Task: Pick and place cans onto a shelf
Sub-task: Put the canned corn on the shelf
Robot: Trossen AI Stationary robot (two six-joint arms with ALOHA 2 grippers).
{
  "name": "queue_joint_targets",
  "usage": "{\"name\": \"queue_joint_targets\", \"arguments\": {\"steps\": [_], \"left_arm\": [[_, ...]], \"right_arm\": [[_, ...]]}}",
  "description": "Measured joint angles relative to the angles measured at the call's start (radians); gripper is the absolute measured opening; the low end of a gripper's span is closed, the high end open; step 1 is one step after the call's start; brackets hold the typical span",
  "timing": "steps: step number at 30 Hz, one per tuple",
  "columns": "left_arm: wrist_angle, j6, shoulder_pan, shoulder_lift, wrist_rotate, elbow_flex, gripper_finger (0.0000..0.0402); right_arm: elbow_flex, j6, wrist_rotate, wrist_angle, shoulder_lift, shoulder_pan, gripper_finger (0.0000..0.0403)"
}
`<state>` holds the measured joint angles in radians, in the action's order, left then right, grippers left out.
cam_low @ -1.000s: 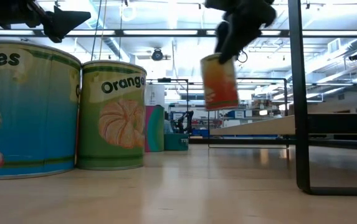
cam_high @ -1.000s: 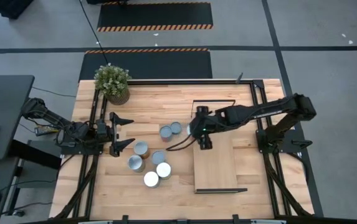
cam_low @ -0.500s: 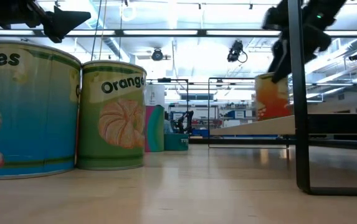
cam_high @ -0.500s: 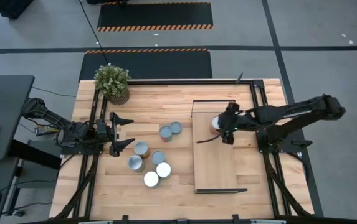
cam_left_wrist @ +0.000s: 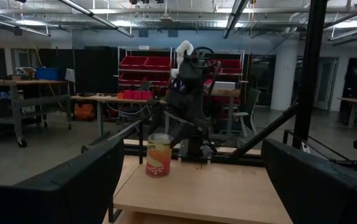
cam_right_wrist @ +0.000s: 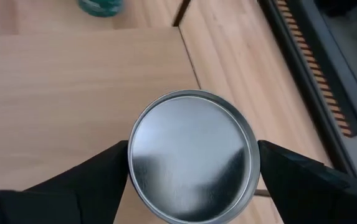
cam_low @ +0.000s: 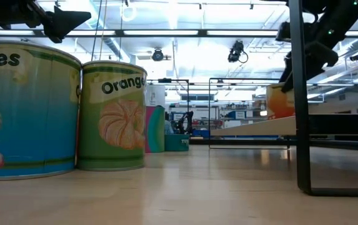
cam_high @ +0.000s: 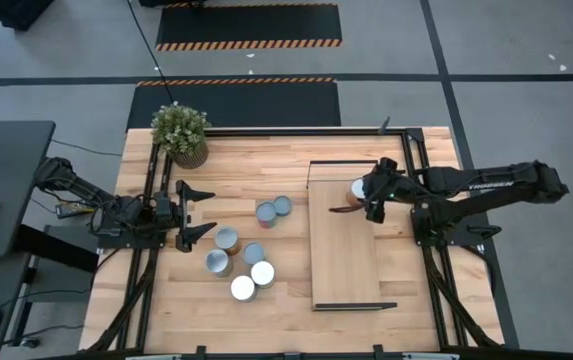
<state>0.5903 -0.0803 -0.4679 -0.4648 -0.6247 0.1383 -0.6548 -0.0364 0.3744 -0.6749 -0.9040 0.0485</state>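
While the right hand (cam_high: 359, 193) straddles the orange can (cam_left_wrist: 159, 155) standing on the shelf (cam_high: 344, 262), grip undeterminable; retracting crooked could topple it; left hand (cam_high: 198, 216) waits wide.

Bright overhead light, soft shadows.

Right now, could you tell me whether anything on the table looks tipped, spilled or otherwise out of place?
Nothing stands out. The orange can stands upright on the shelf between the right hand's fingers; the seven other cans stand upright on the table, and the left hand waits open beside them.
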Motion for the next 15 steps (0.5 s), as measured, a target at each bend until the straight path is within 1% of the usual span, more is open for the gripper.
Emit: {"name": "queue_joint_targets", "arguments": {"steps": [2,8,12,15], "left_arm": [[0.0,0.003,0.0,0.0,0.0,0.0,0.0385],[-0.001,0.012,0.0,0.0,0.0,0.0,0.0385],[-0.003,0.011,0.0,0.0,0.0,0.0,0.0385],[-0.003,0.01,0.0,0.0,0.0,0.0,0.0385]], "right_arm": [[0.0,0.004,-0.029,0.007,-0.006,0.012,0.036],[0.004,0.019,-0.037,-0.003,-0.009,0.031,0.0395],[0.004,0.021,-0.006,-0.004,-0.009,0.031,0.0397],[-0.008,0.021,-0.004,-0.019,-0.01,0.031,0.0393]]}}
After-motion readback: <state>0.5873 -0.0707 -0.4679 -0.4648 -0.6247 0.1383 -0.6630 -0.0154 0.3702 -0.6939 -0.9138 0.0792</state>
